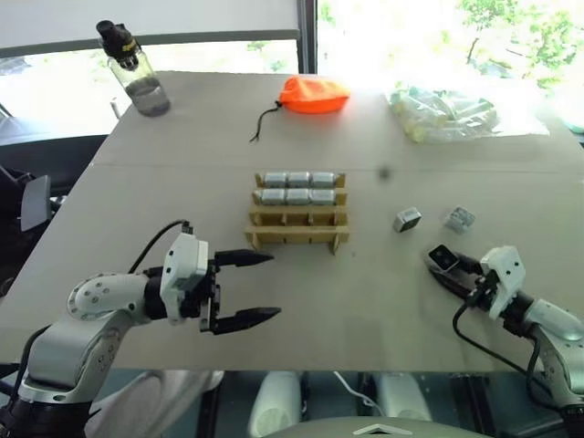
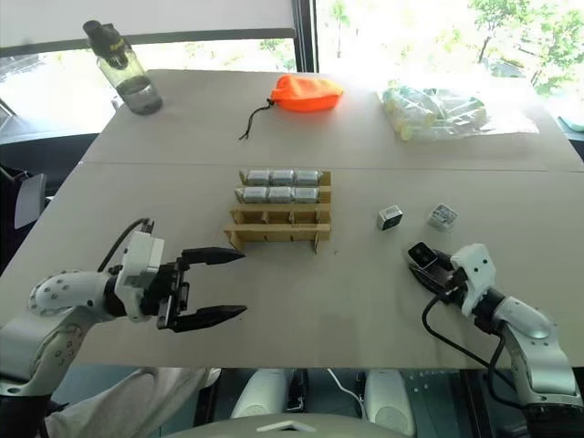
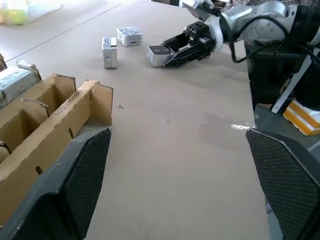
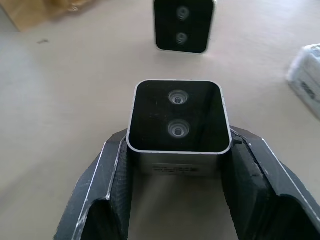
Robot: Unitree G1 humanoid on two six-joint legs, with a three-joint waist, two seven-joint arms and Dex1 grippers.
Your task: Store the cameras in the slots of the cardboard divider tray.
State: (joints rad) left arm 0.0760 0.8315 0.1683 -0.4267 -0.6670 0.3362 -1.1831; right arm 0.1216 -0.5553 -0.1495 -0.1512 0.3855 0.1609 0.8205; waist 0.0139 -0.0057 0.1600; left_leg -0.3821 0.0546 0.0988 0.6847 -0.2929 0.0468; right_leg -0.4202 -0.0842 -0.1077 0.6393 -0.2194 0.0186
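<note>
The tray (image 1: 297, 212) stands at the middle of the worktop (image 1: 365, 301). In the head views its two far rows each hold three cameras (image 1: 298, 187); the two near rows appear empty. The left wrist view shows only the tray's near corner, with open cardboard slots and part of one stored camera at the frame edge.

The left gripper (image 1: 260, 286) hovers just in front of the tray's near left corner, jaws spread wide, holding nothing. In the left wrist view its two fingers (image 3: 75, 190) frame bare worktop.

The right gripper (image 1: 447, 265) sits at the right of the worktop, jaws pinching a camera (image 4: 177, 120). The right wrist view shows this best: the camera's dark face with two lenses points back toward the wrist, and a finger pad presses each side. The head views show only a small dark-faced block at the fingertips. Whether that camera rests on the worktop or is lifted clear cannot be told.

Two more cameras lie loose beyond the right gripper: one (image 1: 407, 219) nearer the tray, one (image 1: 460, 217) further right, near each other but apart. The right wrist view shows the first one's dark two-lens face and cuts the second off at the frame edge.

At the far side stand a bottle (image 1: 135, 68), an orange pouch (image 1: 313, 94) with a dark cord, and a clear bag (image 1: 447, 111); the bag's contents are hard to make out against the window glare.
</note>
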